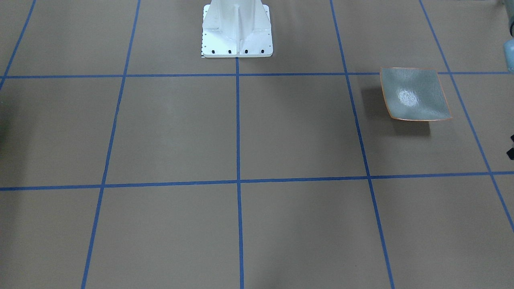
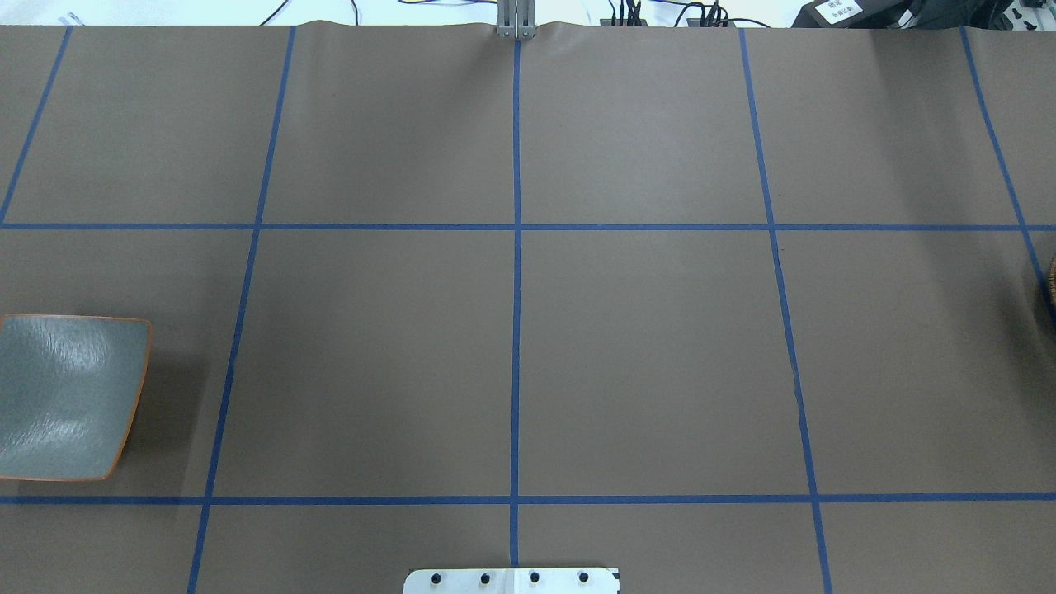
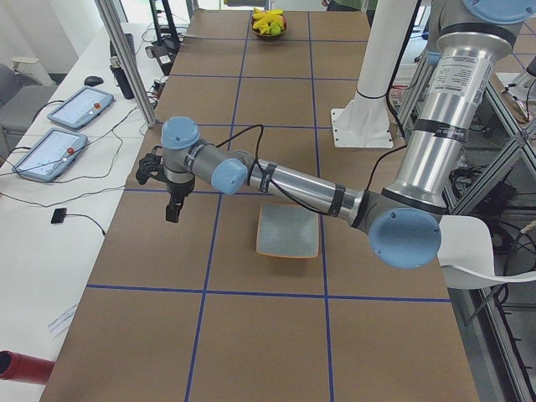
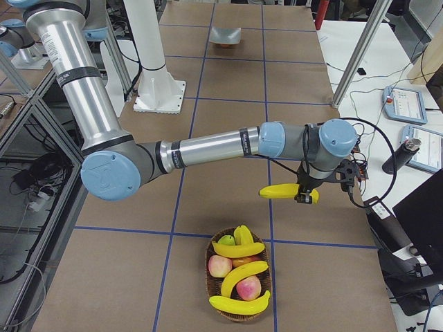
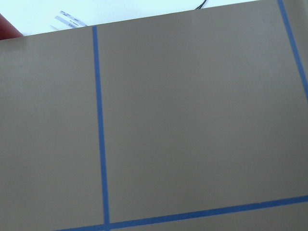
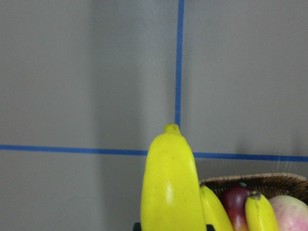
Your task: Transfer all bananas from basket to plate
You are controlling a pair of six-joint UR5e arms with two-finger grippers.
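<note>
Our right claw (image 4: 302,197) is closed on 1 banana (image 4: 280,191) and holds it clear of the desk (image 4: 228,138). The fruit lies roughly level. The grip sits near 1 end, and most of its length juts out toward the robot's side. In the right wrist view this banana (image 6: 171,187) fills the lower middle, pointing away from the camera.

Below this claw, toward the near end of the desk in the right side view, stands the basket (image 4: 208,277). In it we count at least 3 more bananas (image 4: 242,277) among apples (image 4: 220,265). The plate (image 4: 226,34) is well apart from this claw, at the far end of the desk, and nothing lies on it.

Our left claw (image 3: 173,209) hangs above the desk. Here the plate (image 3: 287,230) lies near, lower and on the robot's side, not touching. We cannot tell how far this claw is open.
</note>
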